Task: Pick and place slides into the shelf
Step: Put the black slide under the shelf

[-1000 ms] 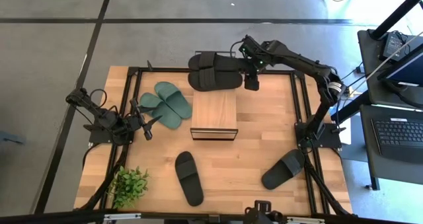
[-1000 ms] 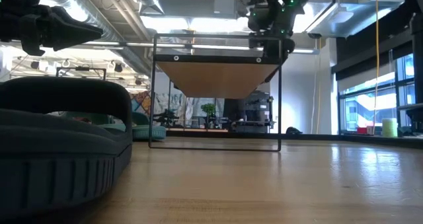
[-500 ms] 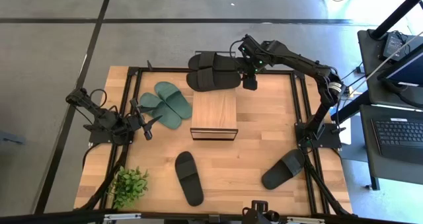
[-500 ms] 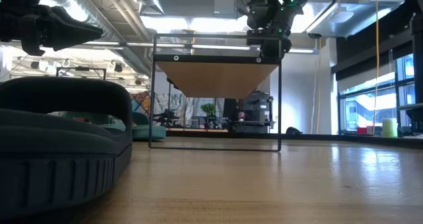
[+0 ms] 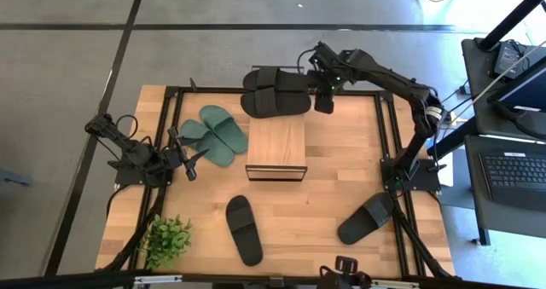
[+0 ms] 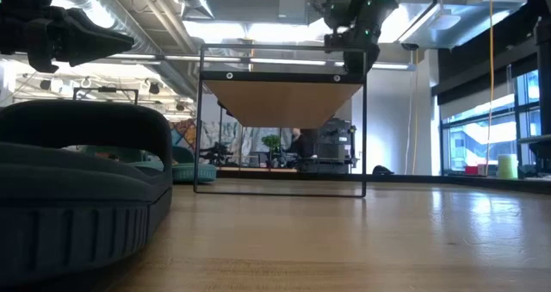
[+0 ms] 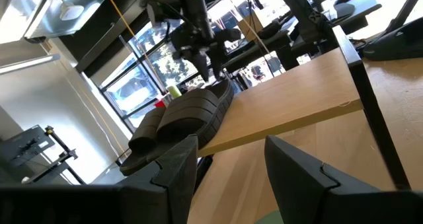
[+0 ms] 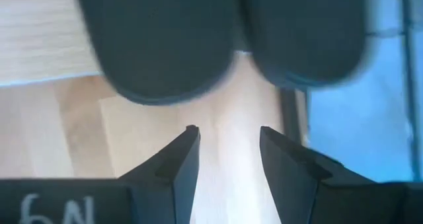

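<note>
Two black slides (image 5: 275, 91) lie side by side on the far end of the shelf's plank top (image 5: 276, 144); the left wrist view shows them (image 7: 185, 115) resting sole-down on the plank (image 7: 297, 98). My right gripper (image 5: 323, 104) hovers open just right of them, above the plank. Their rounded ends (image 8: 165, 45) show beyond its fingers (image 8: 227, 131). Two green slides (image 5: 213, 133) lie on the table left of the shelf. One black slide (image 5: 244, 229) lies near the front edge and another (image 5: 367, 219) at the right edge. My left gripper (image 5: 183, 155) waits open at the table's left.
A small potted plant (image 5: 166, 239) stands at the near left corner. In the low view a dark slide (image 6: 77, 189) fills the left foreground, and the shelf's thin black frame (image 6: 366, 128) stands mid-table with open space under the plank. Bare wood lies right of the shelf.
My right gripper has risen a little above the shelf top beside the black slides and drifted slightly toward the far edge, staying open. The slides and my left arm have kept still.
</note>
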### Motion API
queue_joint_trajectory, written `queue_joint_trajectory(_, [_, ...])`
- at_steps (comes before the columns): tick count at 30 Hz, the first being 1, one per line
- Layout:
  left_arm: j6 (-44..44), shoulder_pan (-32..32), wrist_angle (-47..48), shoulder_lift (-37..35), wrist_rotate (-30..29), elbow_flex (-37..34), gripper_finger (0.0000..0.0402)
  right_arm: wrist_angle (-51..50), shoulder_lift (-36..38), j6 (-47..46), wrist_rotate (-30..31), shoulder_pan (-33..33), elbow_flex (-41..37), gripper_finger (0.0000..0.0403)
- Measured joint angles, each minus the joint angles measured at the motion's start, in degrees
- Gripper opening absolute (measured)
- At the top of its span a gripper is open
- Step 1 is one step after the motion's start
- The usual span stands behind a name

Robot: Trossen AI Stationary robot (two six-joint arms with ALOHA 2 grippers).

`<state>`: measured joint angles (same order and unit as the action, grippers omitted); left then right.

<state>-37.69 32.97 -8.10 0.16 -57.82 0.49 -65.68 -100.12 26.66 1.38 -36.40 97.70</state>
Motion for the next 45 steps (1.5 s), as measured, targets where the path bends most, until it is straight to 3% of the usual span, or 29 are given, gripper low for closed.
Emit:
queue_joint_trajectory(8, [0.0, 0.0, 0.0, 0.0, 0.0, 0.0, 0.0168, -0.4, 2.7, -8.5, 10.0, 5.0, 5.7, 0.0159])
queue_joint_trajectory(16, [0.0, 0.0, 0.0, 0.0, 2.3, 0.0, 0.0168, -3.9, 6.2, -18.3, 12.8, 15.3, 5.8, 0.0159])
queue_joint_trajectory(21, [0.1, 0.0, 0.0, 0.0, 3.3, 0.0, 0.0168, -11.4, 6.3, -30.2, 18.4, 23.0, 5.7, 0.0159])
queue_joint_trajectory(30, [8.9, 0.0, 0.0, 0.0, 3.3, 0.0, 0.0168, -21.0, 6.1, -54.4, 21.3, 38.7, 5.4, 0.0159])
queue_joint_trajectory(41, [9.1, 0.0, 0.0, 0.0, 3.3, 0.0, 0.0168, -24.3, 6.2, -83.3, 22.6, 55.4, -8.5, 0.0159])
queue_joint_trajectory(45, [9.3, 0.0, -0.1, 0.0, 3.3, 0.0, 0.0168, -24.1, 6.1, -95.7, 16.8, 60.1, -15.2, 0.0159])
